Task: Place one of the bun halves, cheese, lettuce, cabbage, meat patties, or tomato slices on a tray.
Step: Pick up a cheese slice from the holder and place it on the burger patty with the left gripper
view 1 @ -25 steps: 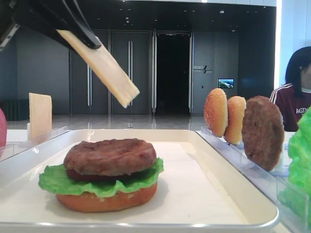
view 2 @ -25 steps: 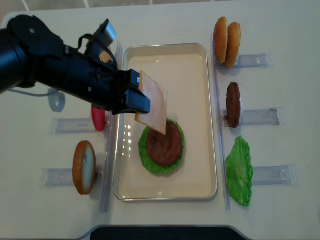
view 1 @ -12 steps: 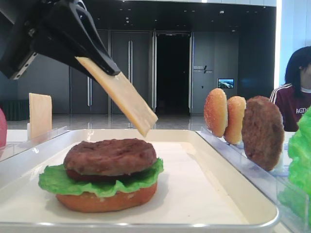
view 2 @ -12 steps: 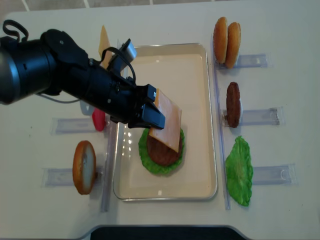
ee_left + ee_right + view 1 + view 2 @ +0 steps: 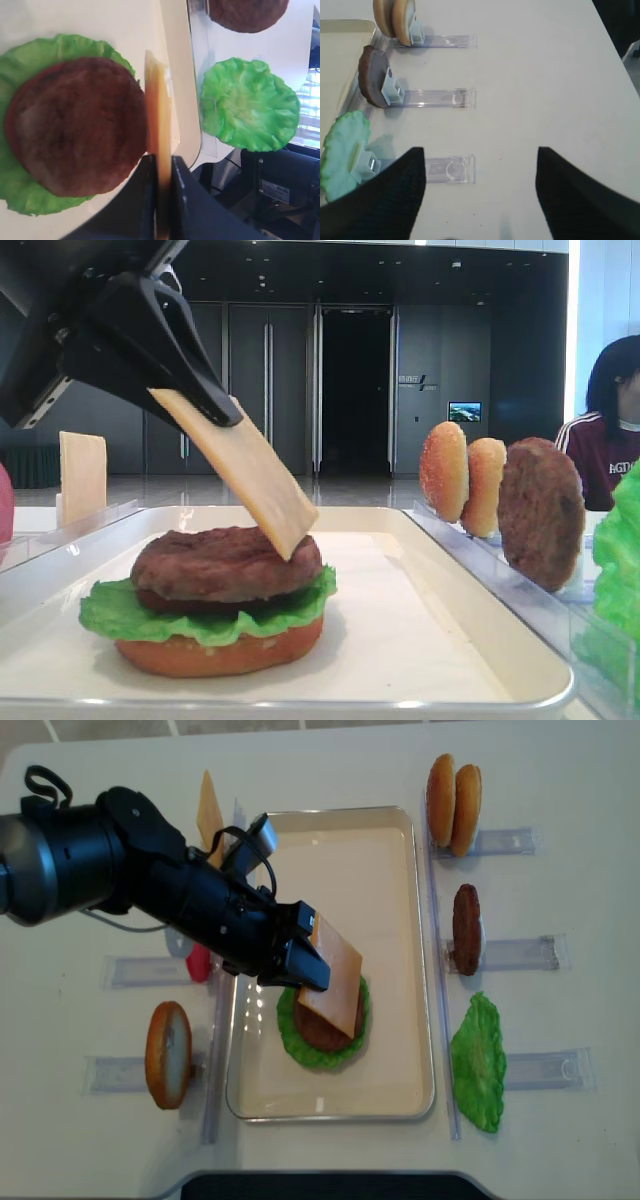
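Observation:
My left gripper is shut on a pale yellow-orange cheese slice, which it holds tilted over the cream tray. The cheese's lower edge reaches the top of the meat patty, apparently touching it. That patty lies on lettuce and a bun half. In the left wrist view the cheese stands edge-on between the dark fingers, beside the patty. My right gripper hangs open over bare table with nothing between its fingers.
Clear racks right of the tray hold two bun halves, a patty and a lettuce leaf. On the left stand a bun half, a red slice and another cheese slice. A person sits behind.
The left gripper has carried the cheese down and to the right, from above the tray's left side to over the patty, so that its lower edge now reaches the patty.

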